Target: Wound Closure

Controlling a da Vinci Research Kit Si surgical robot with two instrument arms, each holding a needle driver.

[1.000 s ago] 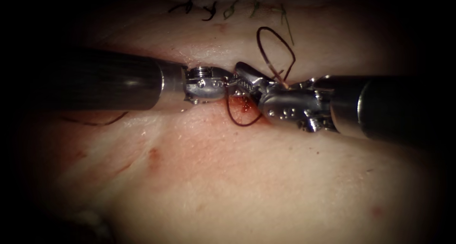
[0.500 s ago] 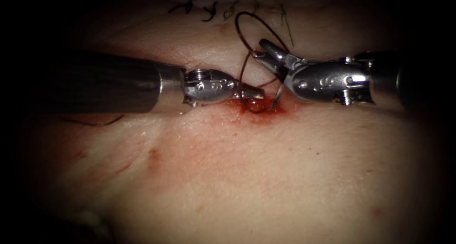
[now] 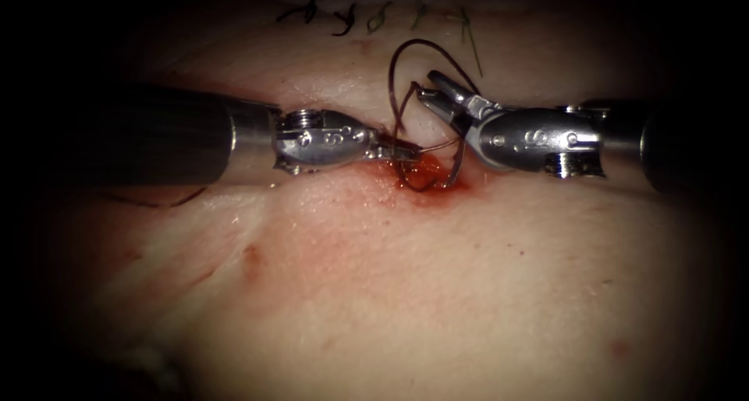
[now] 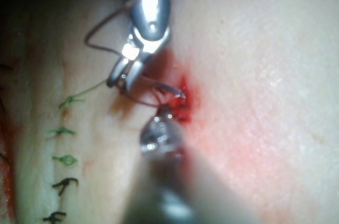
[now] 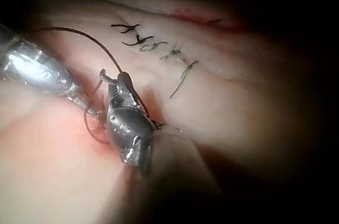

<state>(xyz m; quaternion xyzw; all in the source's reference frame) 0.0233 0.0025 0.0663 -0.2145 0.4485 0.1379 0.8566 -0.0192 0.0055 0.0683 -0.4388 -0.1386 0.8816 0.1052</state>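
My left tool (image 3: 402, 150) comes in low from the left, its jaws shut on the dark thread (image 3: 421, 41) right at the stitch site, over a patch of red fluid (image 3: 427, 179). The right tool (image 3: 435, 89) hovers just up and right of it, jaws slightly open, thread caught at their tips, with the thread arching in a loop over them. A short curved strand (image 3: 455, 165) drops from under the right tool into the red patch; I cannot tell whether it is needle or thread. The same loop, the right tool (image 5: 114, 81) and the left tool (image 5: 42, 73) appear in the right wrist view.
Several finished stitches, dark (image 3: 343, 17) and green (image 3: 378, 15), run in a row beyond the tools. Pale tissue (image 3: 429, 292) stretches wide toward the near side. A dark line (image 3: 156, 202) lies under the left shaft.
The right tool has lifted off the left tool, up and to the right, carrying the thread loop higher. The left tool has drawn back slightly to the left, still holding thread.
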